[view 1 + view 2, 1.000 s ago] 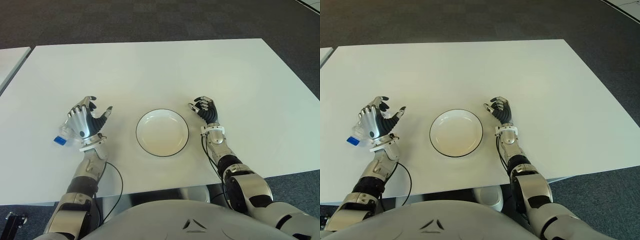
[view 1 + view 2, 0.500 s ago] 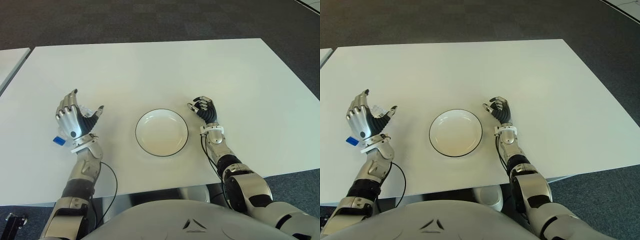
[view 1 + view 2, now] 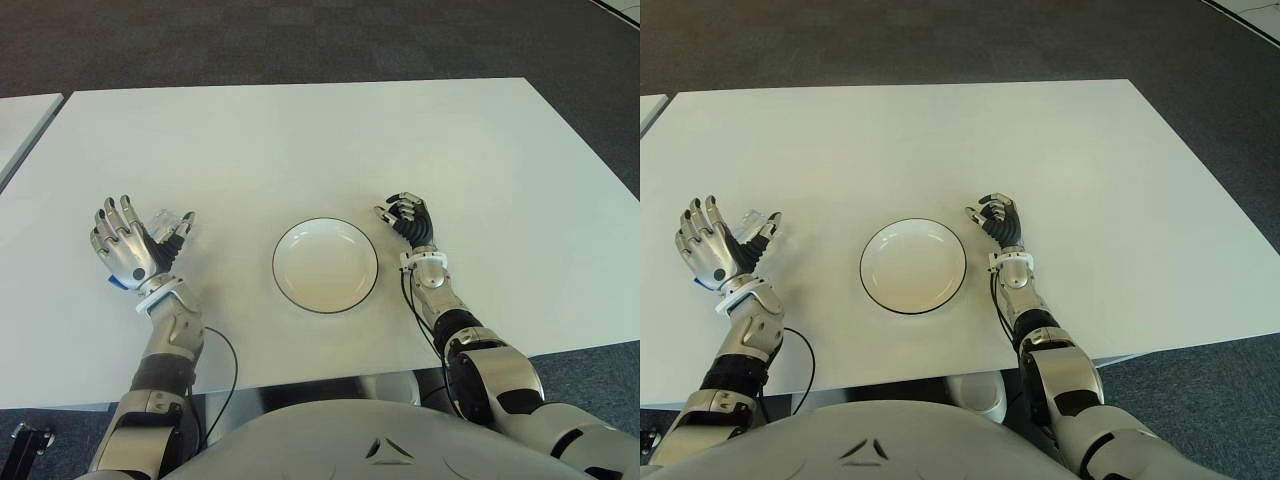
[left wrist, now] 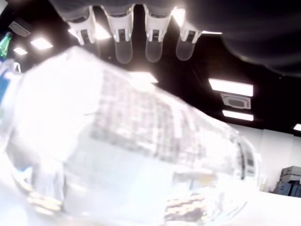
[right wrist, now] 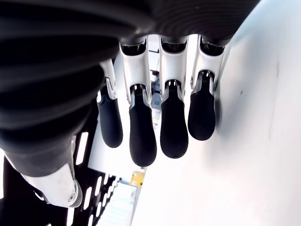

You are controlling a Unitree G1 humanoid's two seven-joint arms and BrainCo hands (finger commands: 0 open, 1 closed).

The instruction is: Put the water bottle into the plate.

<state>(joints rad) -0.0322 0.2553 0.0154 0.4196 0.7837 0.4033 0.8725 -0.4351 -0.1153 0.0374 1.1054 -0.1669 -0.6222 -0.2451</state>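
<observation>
The clear water bottle (image 3: 166, 220) lies on the white table (image 3: 300, 140) at my left, its blue cap (image 3: 118, 283) pointing toward me. My left hand (image 3: 138, 236) stands upright in front of it, fingers spread and thumb out, palm turned to the bottle; I cannot tell whether they touch. In the left wrist view the bottle (image 4: 127, 150) fills the picture under the straight fingers (image 4: 123, 33). The white plate (image 3: 325, 268) with a dark rim is at the table's middle, with nothing in it. My right hand (image 3: 408, 217) shows just right of the plate, fingers curled, holding nothing.
A black cable (image 3: 236, 362) loops by my left forearm near the table's front edge. A second white table (image 3: 20, 120) shows at the far left. Dark carpet lies beyond the far edge.
My left hand has swung left and back from over the bottle, and its fingers have gone from curled to spread upright. The plate and right hand have not moved.
</observation>
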